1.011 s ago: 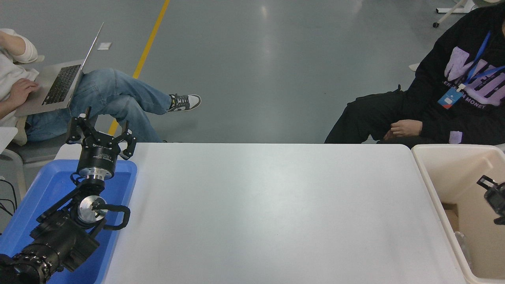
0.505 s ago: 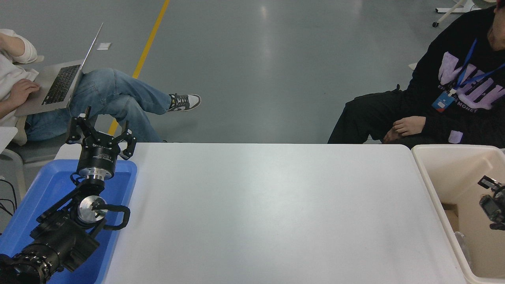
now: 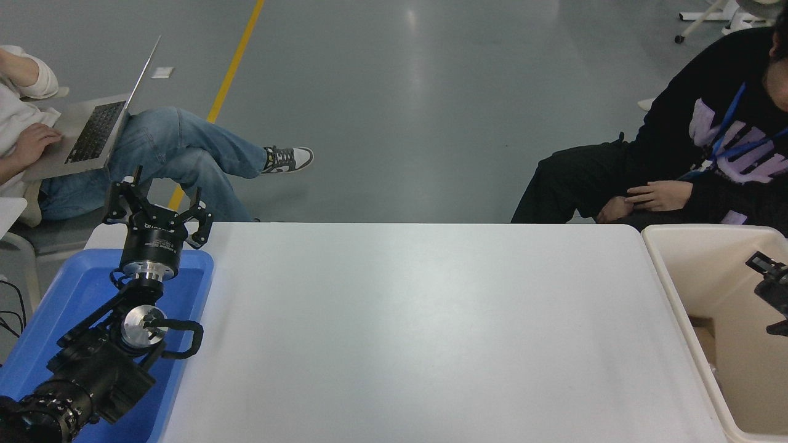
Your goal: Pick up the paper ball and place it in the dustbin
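While my right gripper (image 3: 771,288) hangs over the open mouth of the dustbin (image 3: 680,271), at the far right edge of the view, only a small black part of it shows; the rest is cut off by the frame, so I cannot tell whether its fingers are spread or closed, or whether anything sits between them. I cannot see the paper ball anywhere: the white table (image 3: 418,332) shows none, and the inside of the beige bin shows smooth walls, a brownish flat patch low down and something pale and unclear near the bottom, none of which I can call the ball. If the ball is in the bin, it lies below and slightly left of my right gripper, hidden from this angle; that is a guess. My left gripper (image 3: 157,208) is parked far across the table at its back left corner, above the back end of the blue tray (image 3: 74,289), fingers spread wide and holding nothing. My right arm is plainly the nearer one to the bin. Two people sit beyond the table's far edge, one at each top corner.
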Motion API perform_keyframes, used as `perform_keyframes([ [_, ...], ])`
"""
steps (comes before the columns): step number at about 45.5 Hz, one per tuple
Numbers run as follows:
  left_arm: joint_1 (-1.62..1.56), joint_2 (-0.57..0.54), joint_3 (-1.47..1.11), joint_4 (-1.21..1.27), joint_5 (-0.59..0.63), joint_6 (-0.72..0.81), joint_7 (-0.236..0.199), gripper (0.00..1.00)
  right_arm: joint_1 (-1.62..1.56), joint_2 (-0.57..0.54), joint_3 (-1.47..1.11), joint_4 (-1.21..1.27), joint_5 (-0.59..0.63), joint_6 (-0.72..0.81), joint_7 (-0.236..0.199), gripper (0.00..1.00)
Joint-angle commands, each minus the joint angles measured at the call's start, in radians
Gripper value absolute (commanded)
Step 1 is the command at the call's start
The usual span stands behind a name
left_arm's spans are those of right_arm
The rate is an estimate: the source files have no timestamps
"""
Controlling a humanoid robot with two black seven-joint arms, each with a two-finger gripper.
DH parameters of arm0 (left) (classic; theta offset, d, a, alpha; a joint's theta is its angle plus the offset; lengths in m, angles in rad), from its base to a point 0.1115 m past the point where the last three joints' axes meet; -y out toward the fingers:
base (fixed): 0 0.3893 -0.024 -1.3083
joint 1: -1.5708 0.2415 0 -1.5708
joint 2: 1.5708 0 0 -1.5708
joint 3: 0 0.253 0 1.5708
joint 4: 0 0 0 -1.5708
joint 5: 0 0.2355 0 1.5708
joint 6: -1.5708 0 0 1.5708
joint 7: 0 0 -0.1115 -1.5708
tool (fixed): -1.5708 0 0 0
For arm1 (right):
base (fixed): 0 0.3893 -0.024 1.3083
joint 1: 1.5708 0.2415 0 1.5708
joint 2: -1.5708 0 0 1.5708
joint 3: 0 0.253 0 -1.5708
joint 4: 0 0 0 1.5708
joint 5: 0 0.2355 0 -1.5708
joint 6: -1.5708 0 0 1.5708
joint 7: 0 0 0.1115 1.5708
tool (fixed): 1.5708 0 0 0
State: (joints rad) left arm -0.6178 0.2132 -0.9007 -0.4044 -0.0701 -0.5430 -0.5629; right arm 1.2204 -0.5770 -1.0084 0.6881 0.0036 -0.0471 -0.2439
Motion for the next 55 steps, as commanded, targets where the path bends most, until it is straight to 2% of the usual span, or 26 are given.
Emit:
perform_keyframes([
  [1, 0.000, 0.000, 0.000, -0.001, 0.001, 0.000, 0.000, 0.99, 0.333, 0.000, -0.220, 0.395, 0.009, 0.030, 0.000, 1.00],
  [6, 0.001, 0.000, 0.000, -0.001, 0.001, 0.000, 0.000, 0.99, 0.439, 0.009, -0.222, 0.490, 0.009, 0.153, 0.000, 1.00],
  [14, 0.000, 0.000, 0.000, -0.001, 0.001, 0.000, 0.000, 0.99, 0.620, 0.106, -0.230, 0.501, 0.007, 0.634, -0.002, 1.00],
  [19, 0.001, 0.000, 0.000, -0.001, 0.001, 0.000, 0.000, 0.99, 0.697, 0.167, -0.228, 0.504, -0.005, 0.821, -0.002, 1.00],
  [28, 0.001, 0.000, 0.000, 0.001, 0.000, 0.000, 0.000, 0.99, 0.821, 0.278, -0.185, 0.570, -0.005, 0.832, -0.002, 1.00],
  [36, 0.000, 0.000, 0.000, 0.001, 0.000, 0.000, 0.000, 0.99, 0.927, 0.309, -0.104, 0.654, -0.005, 0.832, -0.002, 1.00],
  [49, 0.001, 0.000, 0.000, 0.001, 0.001, 0.000, 0.000, 0.99, 0.949, 0.397, -0.065, 0.659, -0.005, 0.832, -0.002, 1.00],
  [55, 0.001, 0.000, 0.000, 0.001, 0.001, 0.000, 0.000, 0.99, 0.941, 0.399, -0.065, 0.656, -0.005, 0.832, -0.002, 1.00],
])
